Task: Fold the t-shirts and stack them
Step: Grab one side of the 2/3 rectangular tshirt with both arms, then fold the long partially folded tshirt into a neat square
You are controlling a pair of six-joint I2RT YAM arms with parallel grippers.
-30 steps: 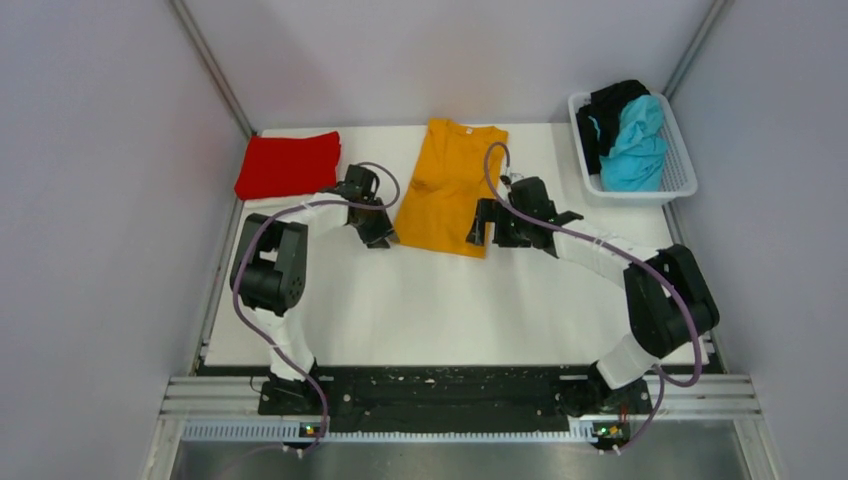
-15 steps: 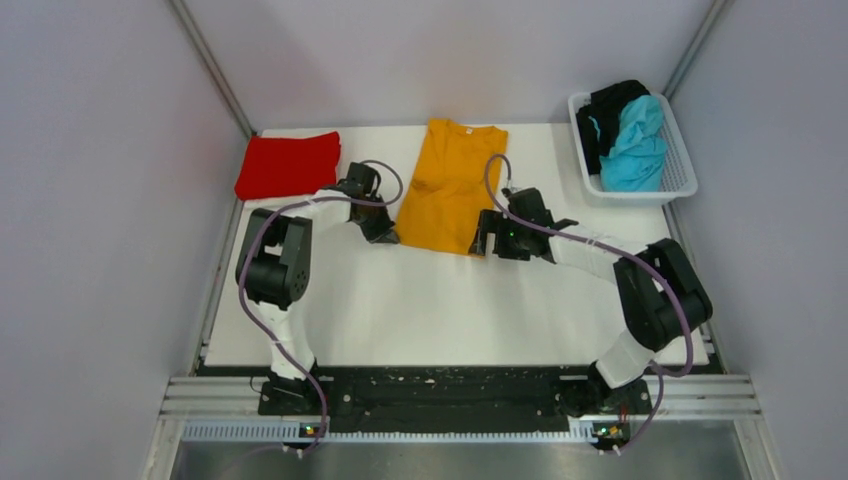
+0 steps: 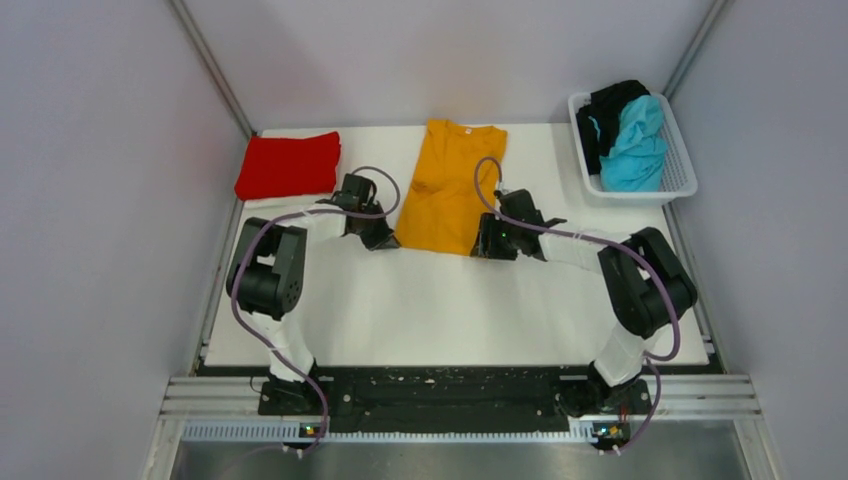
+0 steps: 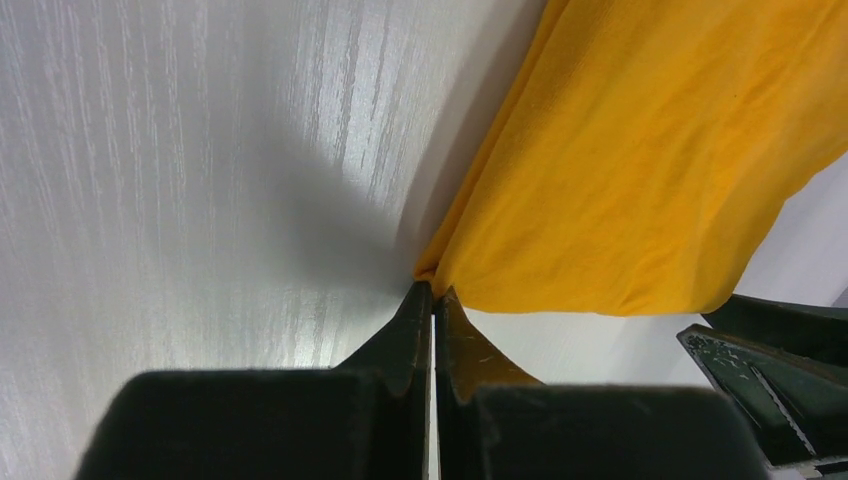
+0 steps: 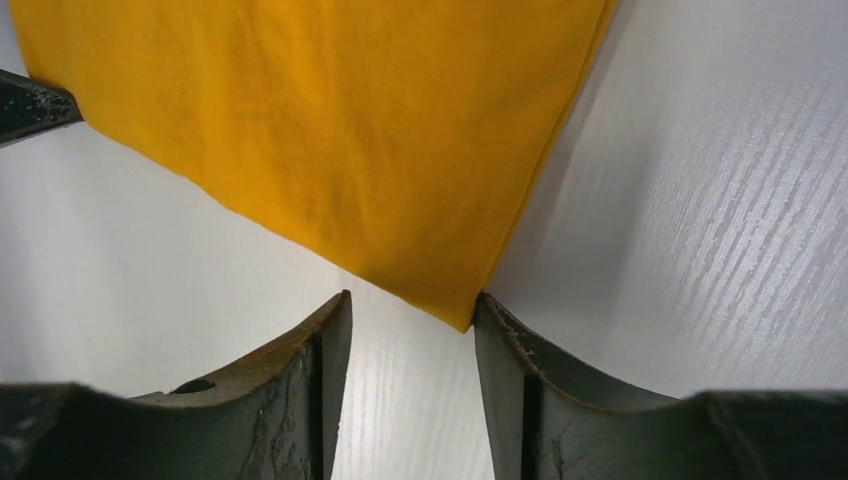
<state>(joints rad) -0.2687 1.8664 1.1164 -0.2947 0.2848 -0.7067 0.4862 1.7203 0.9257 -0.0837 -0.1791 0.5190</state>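
The orange-yellow t-shirt [image 3: 447, 185] lies folded lengthwise on the white table, collar at the far end. My left gripper [image 3: 385, 238] is at its near left corner, and the left wrist view shows that gripper [image 4: 432, 295] shut with the tip of the shirt [image 4: 640, 150] pinched between its fingertips. My right gripper [image 3: 482, 245] is at the near right corner. In the right wrist view its jaws [image 5: 412, 300] stand apart, and the shirt's corner [image 5: 340, 120] pokes between them, touching the right fingertip [image 5: 490, 310]. A folded red t-shirt [image 3: 288, 165] lies at the far left.
A white basket [image 3: 683, 172] at the far right holds a crumpled turquoise t-shirt [image 3: 635, 145] and a black t-shirt [image 3: 610, 105]. Grey walls close in the table on the left, right and back. White table surface [image 3: 450, 310] lies between the shirt and the arm bases.
The left gripper has shut on the shirt's near left corner. The right gripper has slid in low to the near right corner and its jaws have narrowed.
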